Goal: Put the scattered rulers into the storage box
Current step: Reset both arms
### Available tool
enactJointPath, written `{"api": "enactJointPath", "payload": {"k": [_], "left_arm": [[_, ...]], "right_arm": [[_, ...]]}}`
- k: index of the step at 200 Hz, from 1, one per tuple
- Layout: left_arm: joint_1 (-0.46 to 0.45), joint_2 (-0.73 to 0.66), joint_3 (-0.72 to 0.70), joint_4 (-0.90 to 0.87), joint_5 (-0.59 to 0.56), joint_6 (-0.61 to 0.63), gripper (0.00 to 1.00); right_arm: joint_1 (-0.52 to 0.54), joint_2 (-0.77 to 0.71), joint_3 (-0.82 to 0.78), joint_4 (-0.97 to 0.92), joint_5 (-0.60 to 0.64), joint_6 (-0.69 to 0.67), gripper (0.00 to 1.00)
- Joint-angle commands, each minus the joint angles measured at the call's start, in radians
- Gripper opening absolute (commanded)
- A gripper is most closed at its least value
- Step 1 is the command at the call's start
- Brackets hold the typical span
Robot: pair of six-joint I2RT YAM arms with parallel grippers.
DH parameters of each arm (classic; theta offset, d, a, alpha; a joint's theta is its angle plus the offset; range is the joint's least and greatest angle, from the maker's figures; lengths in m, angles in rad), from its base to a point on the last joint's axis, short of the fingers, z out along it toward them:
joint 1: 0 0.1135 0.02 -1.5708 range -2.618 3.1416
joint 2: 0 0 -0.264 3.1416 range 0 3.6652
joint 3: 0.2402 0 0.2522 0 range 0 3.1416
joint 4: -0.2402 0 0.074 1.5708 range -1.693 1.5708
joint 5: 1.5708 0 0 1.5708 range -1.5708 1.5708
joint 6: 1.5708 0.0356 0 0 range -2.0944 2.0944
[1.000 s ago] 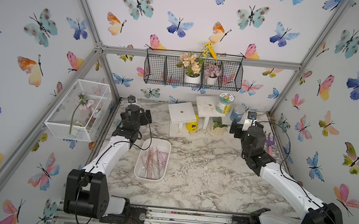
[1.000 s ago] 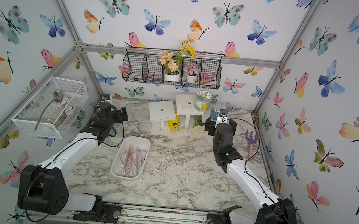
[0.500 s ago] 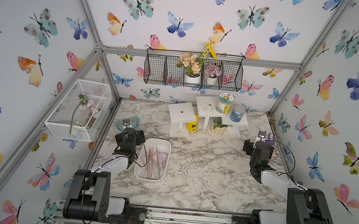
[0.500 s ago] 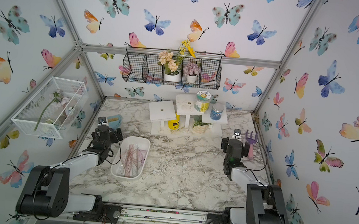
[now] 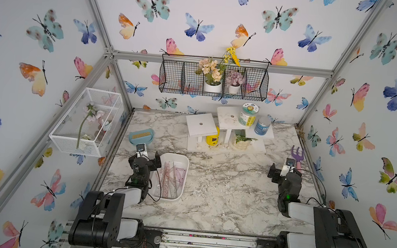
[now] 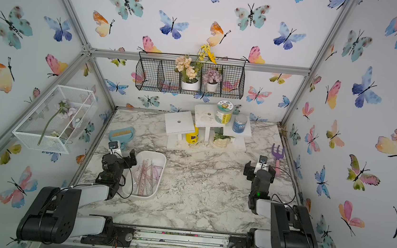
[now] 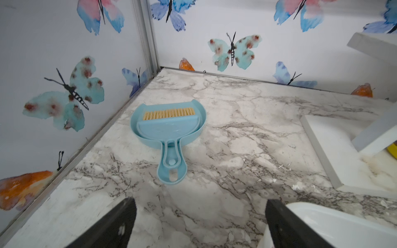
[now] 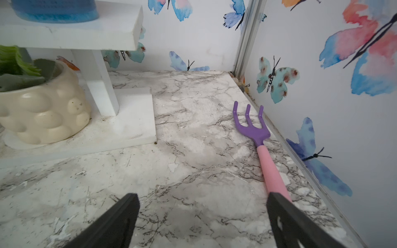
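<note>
You are working with the rulers (image 5: 171, 176) all lying inside the storage box (image 5: 173, 157), overlapping one another. The long straight one is running along the box's long axis, which is pointing from the near edge of the counter (image 5: 223, 194) toward the back wall. The left gripper (image 7: 199, 200) is sitting just beside the box, on its left flank, and is pointing past it toward the blue dustpan (image 7: 169, 124); its jaws are standing wide apart and gripping nothing. The right gripper (image 8: 203, 195) is sitting well apart from the box, across the counter, with its jaws likewise spread and empty, and is facing the garden fork (image 8: 251, 126) lying along the right wall. You are not finding any ruler loose on the counter in both top views, so you are probably looking at a completed task. If a clear piece is hiding against the marble pattern, the left arm is sitting nearer to carry it, laying it lengthwise along the box.
</note>
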Motion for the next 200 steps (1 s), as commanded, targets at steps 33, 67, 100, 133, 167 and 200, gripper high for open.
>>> {"api": "enactJointPath", "payload": {"k": [33,67,100,133,167,200], "left_arm": [[0.005,0.074,-0.057,0.222,0.056,0.024,0.99],[0.005,0.073,-0.058,0.224,0.056,0.025,0.99],[0.004,0.075,-0.056,0.221,0.057,0.026,0.99],[0.003,0.074,-0.053,0.216,0.055,0.029,0.99],[0.002,0.074,-0.054,0.215,0.046,0.028,0.99],[0.001,0.075,-0.051,0.214,0.05,0.033,0.99]], "right_arm": [[-0.006,-0.05,-0.069,0.151,-0.183,0.01,1.0],[-0.006,0.095,-0.061,0.297,-0.278,0.016,0.98],[-0.007,0.246,-0.021,0.386,-0.172,0.062,0.98],[-0.005,0.226,0.043,0.228,-0.163,0.065,0.98],[-0.006,0.224,0.02,0.269,-0.157,0.067,0.98],[-0.007,0.235,0.013,0.307,-0.155,0.066,0.98]]}}
